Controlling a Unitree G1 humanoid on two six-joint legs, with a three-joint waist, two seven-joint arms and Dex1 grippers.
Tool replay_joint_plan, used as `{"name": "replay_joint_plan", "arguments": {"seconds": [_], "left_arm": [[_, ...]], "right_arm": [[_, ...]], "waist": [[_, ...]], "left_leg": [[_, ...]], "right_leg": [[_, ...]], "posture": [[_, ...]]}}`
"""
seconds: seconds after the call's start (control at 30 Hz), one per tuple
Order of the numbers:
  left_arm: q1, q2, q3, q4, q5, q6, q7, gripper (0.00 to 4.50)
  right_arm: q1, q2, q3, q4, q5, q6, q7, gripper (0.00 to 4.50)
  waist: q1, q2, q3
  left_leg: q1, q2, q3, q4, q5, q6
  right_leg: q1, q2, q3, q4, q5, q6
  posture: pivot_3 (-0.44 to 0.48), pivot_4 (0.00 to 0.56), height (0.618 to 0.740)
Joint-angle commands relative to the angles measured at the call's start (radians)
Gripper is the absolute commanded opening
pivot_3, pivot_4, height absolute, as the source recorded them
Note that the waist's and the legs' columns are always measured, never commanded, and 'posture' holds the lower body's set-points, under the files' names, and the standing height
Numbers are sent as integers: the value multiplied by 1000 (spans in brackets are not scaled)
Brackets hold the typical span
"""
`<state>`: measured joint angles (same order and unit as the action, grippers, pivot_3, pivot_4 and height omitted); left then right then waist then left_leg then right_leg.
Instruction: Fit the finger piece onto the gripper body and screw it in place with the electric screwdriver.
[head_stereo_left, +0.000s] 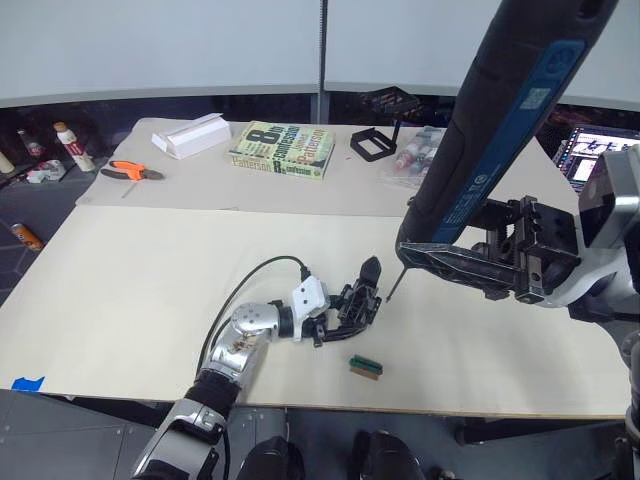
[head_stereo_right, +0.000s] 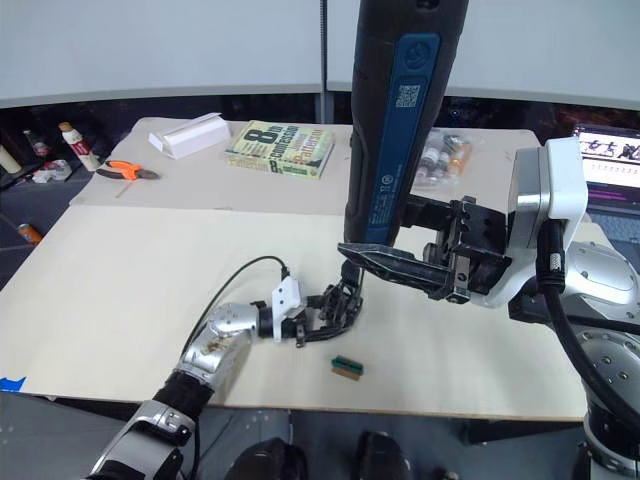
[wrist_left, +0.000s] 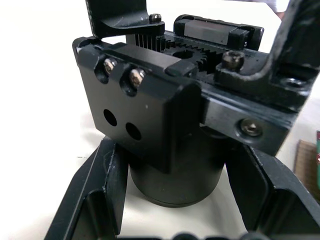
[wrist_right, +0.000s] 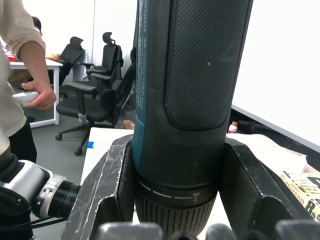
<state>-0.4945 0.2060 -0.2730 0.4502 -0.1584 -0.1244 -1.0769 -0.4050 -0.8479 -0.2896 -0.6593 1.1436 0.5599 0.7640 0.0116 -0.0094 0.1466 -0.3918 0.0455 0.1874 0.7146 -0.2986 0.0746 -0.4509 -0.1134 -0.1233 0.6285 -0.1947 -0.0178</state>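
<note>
The gripper body (head_stereo_left: 352, 302), a small black assembly on a round base (wrist_left: 175, 175), rests on the pale table (head_stereo_left: 130, 300). My left gripper (head_stereo_left: 340, 312) is shut on that base, one finger (wrist_left: 97, 200) on each side. A pointed black finger (head_stereo_left: 369, 269) stands up from the body; I cannot tell a separate finger piece from it. One block on the body carries two screws (wrist_left: 122, 70) above two empty holes. My right gripper (head_stereo_right: 375, 252) is shut on the electric screwdriver (head_stereo_left: 510, 120), held tilted. Its thin bit (head_stereo_left: 392, 288) points down just right of the body.
A small green-and-brown block (head_stereo_left: 366, 366) lies in front of the body. At the back are a book (head_stereo_left: 283, 149), a white box (head_stereo_left: 190, 135), orange pliers (head_stereo_left: 132, 171), a black square frame (head_stereo_left: 374, 143) and bagged bottles (head_stereo_left: 415, 155). A person (wrist_right: 20, 65) stands on the near side of the table.
</note>
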Motion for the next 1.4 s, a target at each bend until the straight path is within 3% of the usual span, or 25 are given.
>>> {"name": "replay_joint_plan", "arguments": {"seconds": [0.03,0.3,0.43,0.47,0.93,1.4], "left_arm": [[-56,-18,20,48,-3,-64,-6,2300],[-68,-38,22,98,2,-59,-12,2300],[-52,-32,34,75,-1,-53,-6,4230],[-48,-29,36,69,-4,-49,-8,4481],[48,8,58,-152,-24,71,52,4481],[17,-34,23,-63,25,67,98,4481]], "right_arm": [[-6,-11,-49,-17,13,-17,4,1931],[-4,-10,-47,-19,13,-18,1,1931],[-4,-10,-47,-18,13,-17,2,1931],[-4,-10,-47,-18,13,-17,3,1931],[5,-11,-47,-17,16,-18,15,1931],[-18,-7,-30,-10,16,-16,20,1931]], "waist": [[1,0,0],[2,0,0],[1,0,0],[1,0,0],[2,0,0],[1,0,0]], "left_leg": [[0,0,0,0,0,0],[0,0,0,0,0,1],[0,0,0,0,0,1],[0,0,0,0,0,1],[0,0,0,0,-1,1],[0,0,0,0,-1,1]], "right_leg": [[0,0,0,0,0,0],[0,0,0,0,0,1],[0,0,0,0,1,1],[0,0,0,0,1,1],[0,-1,0,-1,1,1],[0,0,0,-1,1,1]], "posture": [[0,150,740],[0,150,740],[0,150,740],[0,150,740],[0,150,740],[0,150,740]]}}
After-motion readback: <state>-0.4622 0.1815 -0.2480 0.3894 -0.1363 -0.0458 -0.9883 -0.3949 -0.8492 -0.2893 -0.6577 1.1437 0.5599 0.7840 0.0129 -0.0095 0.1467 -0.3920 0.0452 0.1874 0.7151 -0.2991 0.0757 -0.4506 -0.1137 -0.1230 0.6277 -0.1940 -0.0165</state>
